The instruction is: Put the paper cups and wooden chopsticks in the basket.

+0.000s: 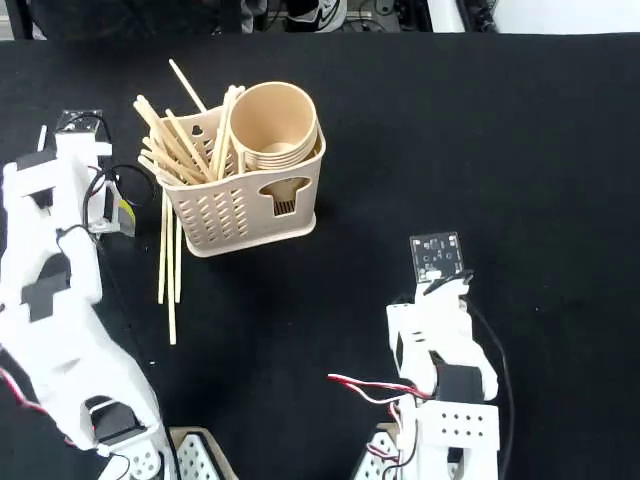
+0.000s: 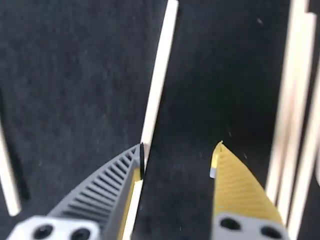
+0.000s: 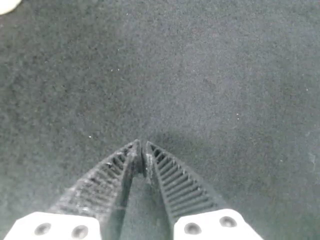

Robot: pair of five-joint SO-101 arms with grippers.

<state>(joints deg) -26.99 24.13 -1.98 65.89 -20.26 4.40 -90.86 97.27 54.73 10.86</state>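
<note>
Left gripper point(image 2: 177, 152) jaws wide apart, gripping nothing, one chopstick point(image 2: 157, 75) beside the gray finger and cut off at frame top; right gripper point(image 3: 142, 147) closed, empty, over the black table point(image 3: 225, 75). High view: paper cups point(image 1: 275, 125) and bunched chopsticks point(image 1: 180, 145) stand in the basket point(image 1: 245, 205) upper left, with loose chopsticks point(image 1: 168, 265) on the table just left of it, their upper ends hard to separate from the bunch. Left arm point(image 1: 50, 300) stretches up the left edge, right arm point(image 1: 440, 350) folded at bottom centre-right.
</note>
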